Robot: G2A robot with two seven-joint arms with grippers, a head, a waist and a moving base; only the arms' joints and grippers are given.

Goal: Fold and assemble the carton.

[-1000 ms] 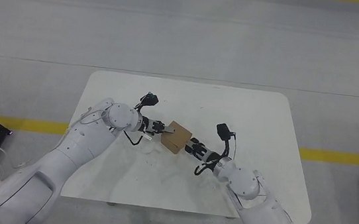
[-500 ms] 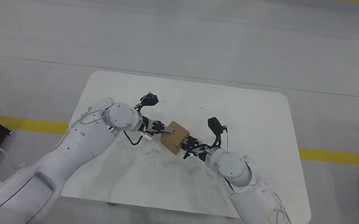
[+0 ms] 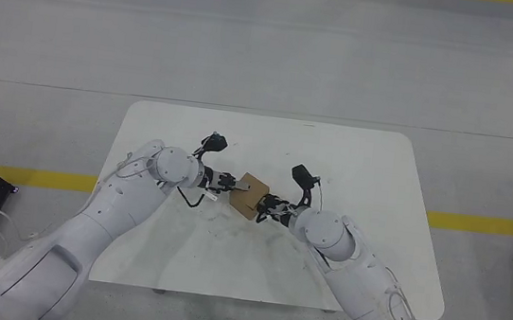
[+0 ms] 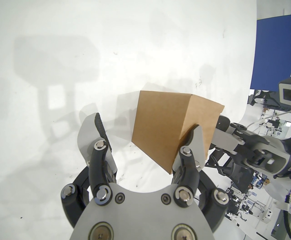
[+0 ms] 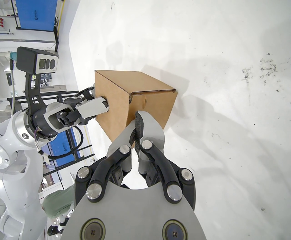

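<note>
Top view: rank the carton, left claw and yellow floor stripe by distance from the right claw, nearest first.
From the right claw:
1. carton: right at the claw's tips, touching.
2. left claw: on the carton's opposite side.
3. yellow floor stripe: far off to the side, clearly farthest.

Carton [image 3: 251, 196]: plain kraft brown on every face, no print. Faces turned from the light are a darker tan, and the cut edge shows pale corrugated ribbing.

Table [image 3: 370, 163]: white, flecked with small dark scuffs and specks.

Left gripper [image 4: 146, 122]: silver-grey fingers [image 4: 197, 141], black linkages [image 4: 97, 163], black ribbed pads [image 4: 101, 127], bright steel pins. Right gripper [image 5: 137, 113]: same scheme.

Left arm [image 3: 117, 211] and right arm [image 3: 357, 276]: glossy white shells, black cables.

Floor [image 3: 269, 47]: pale grey, with 1 yellow stripe [image 3: 487, 224] showing past the table's left and right edges.

Panel [image 4: 272, 52] beyond the table: solid blue.
</note>
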